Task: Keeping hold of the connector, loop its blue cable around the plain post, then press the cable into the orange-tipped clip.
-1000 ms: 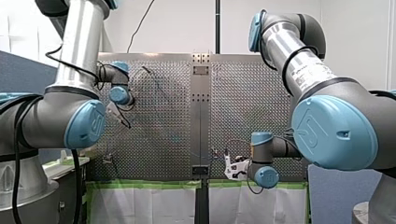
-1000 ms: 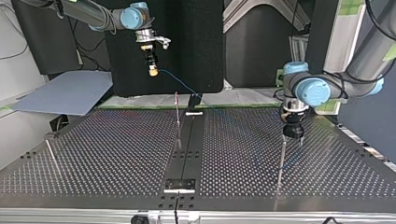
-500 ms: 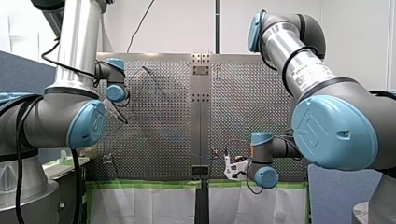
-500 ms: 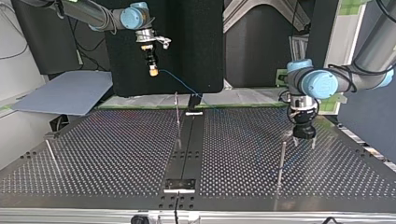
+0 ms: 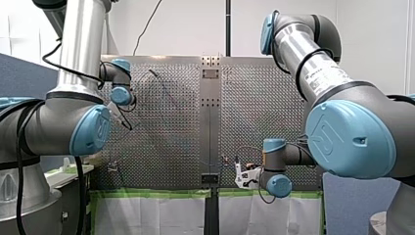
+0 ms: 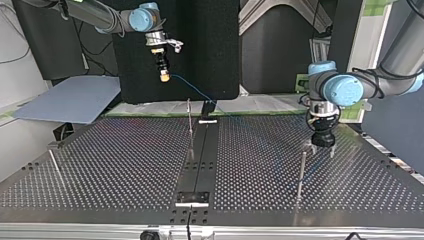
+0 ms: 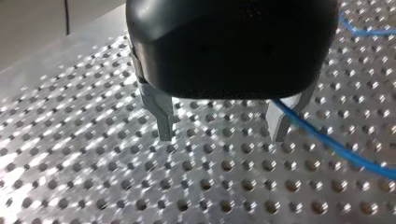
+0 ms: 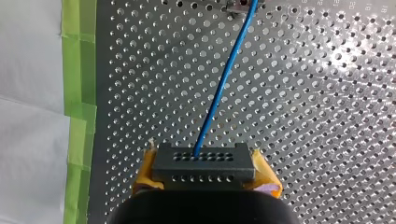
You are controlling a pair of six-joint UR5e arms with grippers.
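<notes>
Two tools share this job, and only one is loaded. Your right tool (image 6: 163,75) is clamped on the black connector (image 8: 203,161) between its yellow pads (image 8: 266,171). It is raised well above the far edge of the counter (image 6: 100,165), left of centre in the top view. The blue cable (image 8: 224,79) leaves the connector's face and runs taut to the fixture on the counter's middle strip.

Your left tool (image 7: 223,133) has its metal fingers spread wide with nothing in them. It hangs low over the holes, just beside what I take to be the plain post (image 6: 301,172). A stretch of blue cable passes right beside one finger, not between the two.

I judge the loop is not yet begun. Do not loosen the right tool's grip, and carry the connector in a wide, low arc so the cable meets the post's shaft well below its top. Hold light tension only, because a hard pull could drag the connector askew in the pads.

If you use the left tool to guide the cable, centre its fingers over the cable first. The thin rod (image 6: 189,120) near the middle seems reddish at its tip and may be the clip, but it is too small to confirm.
</notes>
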